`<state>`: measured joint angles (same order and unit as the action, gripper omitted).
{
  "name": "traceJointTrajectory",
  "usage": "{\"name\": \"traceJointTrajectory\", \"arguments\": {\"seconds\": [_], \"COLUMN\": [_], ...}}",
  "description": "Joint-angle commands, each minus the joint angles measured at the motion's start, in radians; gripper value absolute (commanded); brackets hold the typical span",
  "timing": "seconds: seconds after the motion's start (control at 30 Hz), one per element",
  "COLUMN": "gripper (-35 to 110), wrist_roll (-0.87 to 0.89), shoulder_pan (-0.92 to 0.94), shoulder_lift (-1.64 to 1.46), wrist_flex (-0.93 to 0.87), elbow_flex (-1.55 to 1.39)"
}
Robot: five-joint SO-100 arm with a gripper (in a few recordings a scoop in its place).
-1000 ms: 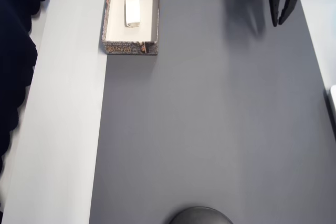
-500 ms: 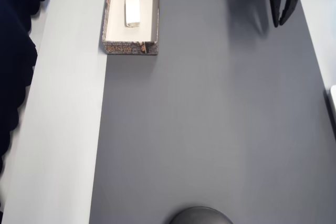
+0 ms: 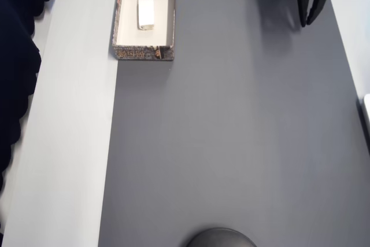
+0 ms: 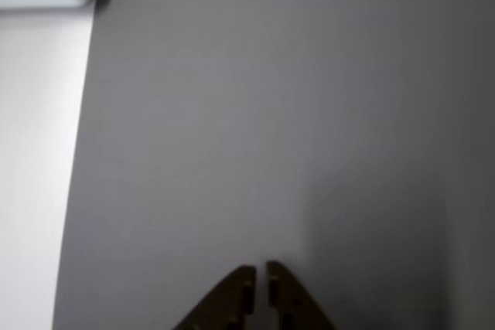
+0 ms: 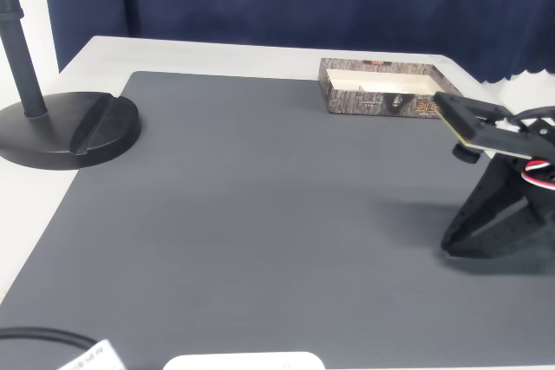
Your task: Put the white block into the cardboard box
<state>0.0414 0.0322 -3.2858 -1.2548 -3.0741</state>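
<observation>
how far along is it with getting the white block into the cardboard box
Looks done: in the overhead view the white block lies flat inside the cardboard box. Nothing is in hand; the gripper is empty, fingers nearly together, over the grey mat well away from the box. Nothing of the placing appears left.

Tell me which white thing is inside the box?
The white block, lying flat in the cardboard box. The other white object sits on the table's edge, outside it.
</observation>
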Motion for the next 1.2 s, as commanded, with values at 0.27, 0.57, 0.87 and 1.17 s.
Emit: {"name": "traceJointTrajectory", "arguments": {"seconds": [0.27,0.57,0.87,1.17], "gripper": [-2,-2,-2,-2], "wrist_roll": [0.152,0.147,0.147,0.147], "shoulder_pan": [0.018,0.020,0.020,0.020], "shoulder_lift": [-0.026,-0.037,-0.038,-0.038], "wrist_flex": [-0.008,-0.008,-0.008,-0.008], "elbow_flex": [-0.018,-0.018,-0.018,-0.018]}}
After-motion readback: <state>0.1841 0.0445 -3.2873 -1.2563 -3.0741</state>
